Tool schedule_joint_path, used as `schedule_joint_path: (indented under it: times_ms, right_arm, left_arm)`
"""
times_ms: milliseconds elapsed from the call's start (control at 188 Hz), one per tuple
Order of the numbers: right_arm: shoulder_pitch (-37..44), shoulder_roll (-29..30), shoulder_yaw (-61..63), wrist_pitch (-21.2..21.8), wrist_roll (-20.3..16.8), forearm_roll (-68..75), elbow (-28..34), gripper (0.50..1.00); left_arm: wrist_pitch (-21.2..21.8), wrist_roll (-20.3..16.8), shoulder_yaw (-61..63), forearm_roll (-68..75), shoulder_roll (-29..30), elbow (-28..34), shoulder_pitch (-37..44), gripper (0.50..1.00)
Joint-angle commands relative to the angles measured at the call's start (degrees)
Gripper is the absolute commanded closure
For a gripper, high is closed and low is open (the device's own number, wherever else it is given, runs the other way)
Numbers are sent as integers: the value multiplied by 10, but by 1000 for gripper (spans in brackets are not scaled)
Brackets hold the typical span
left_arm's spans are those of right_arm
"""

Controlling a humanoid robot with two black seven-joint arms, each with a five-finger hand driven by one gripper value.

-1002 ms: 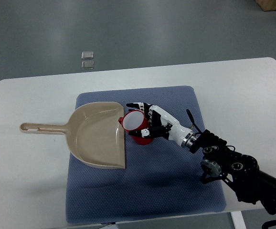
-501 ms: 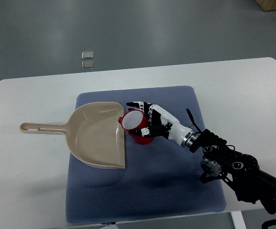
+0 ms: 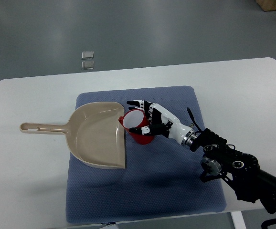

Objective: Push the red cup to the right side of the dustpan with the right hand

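A red cup (image 3: 138,127) with a white inside is tilted over the blue mat (image 3: 147,191), right beside the open right edge of the beige dustpan (image 3: 97,134). My right hand (image 3: 145,117) comes in from the lower right and its fingers curl around the cup's far and right sides, touching it. The dustpan's handle (image 3: 40,128) points left onto the white table. The left arm does not show.
The blue mat lies on a white table (image 3: 252,95). Bare mat stretches to the right of the cup and toward the front. Two small clear squares (image 3: 87,59) lie on the floor beyond the table's far edge.
The hand and the cup have shifted very slightly to the right; the cup is a bit further from the dustpan's edge. The dustpan has not moved.
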Motion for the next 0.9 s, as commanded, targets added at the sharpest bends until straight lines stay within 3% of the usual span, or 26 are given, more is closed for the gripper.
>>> schedule_joint_path:
  times_ms: [0, 688, 895]
  right_arm:
    - [2, -5, 4, 4, -1, 0, 0, 568]
    - [34, -58, 23, 28, -8, 64, 27, 568]
    - [34, -52, 102, 20, -94, 220, 20, 568]
  left_arm:
    - [0, 0, 0, 0, 0, -2, 0, 500]
    - [0, 0, 0, 0, 0, -3, 0, 500]
    - [0, 0, 0, 0, 0, -3, 0, 500]
